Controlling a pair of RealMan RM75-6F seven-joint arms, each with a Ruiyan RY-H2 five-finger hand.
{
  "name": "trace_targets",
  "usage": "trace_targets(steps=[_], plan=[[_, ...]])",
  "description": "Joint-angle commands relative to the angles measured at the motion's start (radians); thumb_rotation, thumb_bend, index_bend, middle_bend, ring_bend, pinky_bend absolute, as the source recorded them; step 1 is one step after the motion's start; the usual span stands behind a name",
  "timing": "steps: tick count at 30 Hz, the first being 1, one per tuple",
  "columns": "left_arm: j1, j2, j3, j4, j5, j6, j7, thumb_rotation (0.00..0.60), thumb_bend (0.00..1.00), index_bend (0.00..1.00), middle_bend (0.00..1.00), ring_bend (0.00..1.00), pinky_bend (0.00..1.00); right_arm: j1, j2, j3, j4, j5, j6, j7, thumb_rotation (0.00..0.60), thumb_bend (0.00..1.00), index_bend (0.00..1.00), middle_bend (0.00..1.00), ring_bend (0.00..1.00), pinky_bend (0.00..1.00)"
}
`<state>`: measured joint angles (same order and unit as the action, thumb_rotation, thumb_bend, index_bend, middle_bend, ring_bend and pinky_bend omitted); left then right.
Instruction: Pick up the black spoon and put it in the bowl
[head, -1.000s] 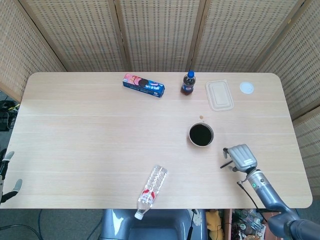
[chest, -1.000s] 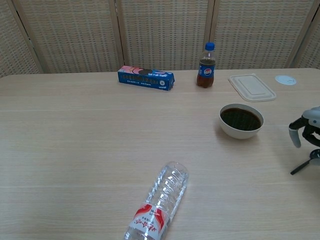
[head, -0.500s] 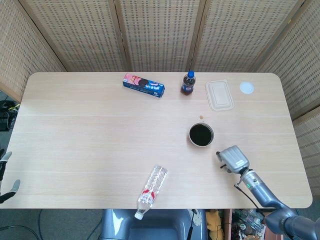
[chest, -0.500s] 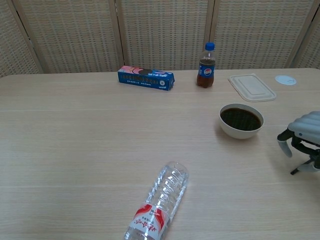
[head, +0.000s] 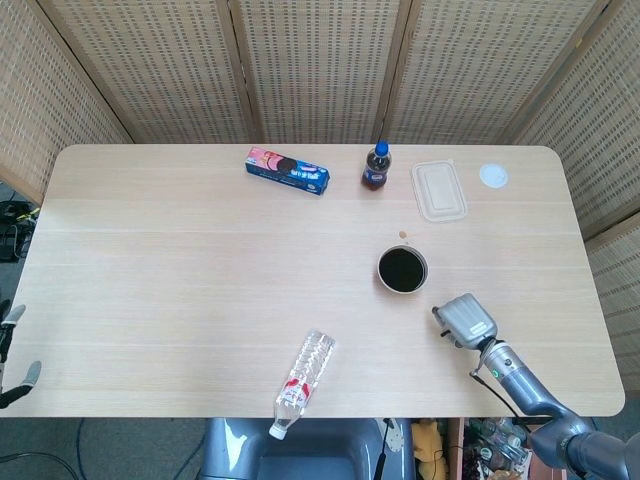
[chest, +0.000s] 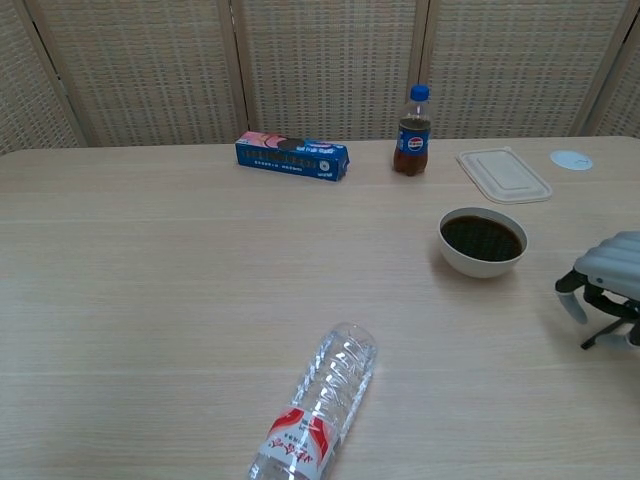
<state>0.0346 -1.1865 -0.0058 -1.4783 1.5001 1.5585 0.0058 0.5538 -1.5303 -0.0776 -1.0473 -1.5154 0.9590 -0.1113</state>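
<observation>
The black spoon (chest: 597, 338) lies on the table at the front right, and only the end of its handle shows from under my right hand (chest: 608, 273). That hand (head: 465, 318) hangs low over the spoon with its fingers pointing down around it and its thumb standing apart. The spoon still rests on the table. The white bowl (chest: 482, 264) with dark liquid stands just behind and left of the hand, also seen in the head view (head: 381, 271). My left hand (head: 28, 374) shows only as fingertips over the table's left edge, near the front corner, holding nothing.
A clear water bottle (chest: 316, 409) lies on its side at the front middle. At the back stand a blue biscuit box (chest: 291, 155), a cola bottle (chest: 412, 131), a lidded tray (chest: 503, 173) and a small white lid (chest: 571, 159).
My right hand has moved left and down over the spoon, now covering most of it. The spoon's handle end has stayed in place.
</observation>
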Motion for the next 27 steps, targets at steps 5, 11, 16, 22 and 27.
trace_targets(steps=[5, 11, 16, 22, 27], plan=[[-0.001, 0.001, 0.001, -0.006, -0.001, -0.006, 0.004, 0.600, 0.36, 0.00, 0.00, 0.00, 0.00, 0.009, 0.010, 0.006, -0.017, 0.002, -0.024, -0.025, 0.600, 0.45, 0.57, 0.91, 0.96, 1.00], [-0.001, 0.004, 0.003, -0.010, -0.003, -0.010, 0.008, 0.600, 0.36, 0.00, 0.00, 0.00, 0.00, 0.011, 0.012, 0.009, -0.021, 0.007, -0.040, -0.041, 0.600, 0.46, 0.55, 0.91, 0.96, 1.00], [-0.002, 0.004, 0.004, -0.012, -0.003, -0.013, 0.010, 0.600, 0.37, 0.00, 0.00, 0.00, 0.00, 0.011, 0.015, 0.013, -0.029, 0.012, -0.049, -0.050, 0.600, 0.47, 0.52, 0.90, 0.96, 1.00], [-0.002, 0.004, 0.004, -0.012, -0.003, -0.013, 0.012, 0.600, 0.37, 0.00, 0.00, 0.00, 0.00, 0.010, 0.011, 0.013, -0.021, 0.013, -0.055, -0.056, 0.600, 0.47, 0.52, 0.90, 0.96, 1.00], [-0.001, 0.004, 0.004, -0.014, -0.004, -0.013, 0.014, 0.600, 0.36, 0.00, 0.00, 0.00, 0.00, 0.009, 0.007, 0.013, -0.013, 0.012, -0.057, -0.052, 0.600, 0.47, 0.52, 0.90, 0.96, 1.00]])
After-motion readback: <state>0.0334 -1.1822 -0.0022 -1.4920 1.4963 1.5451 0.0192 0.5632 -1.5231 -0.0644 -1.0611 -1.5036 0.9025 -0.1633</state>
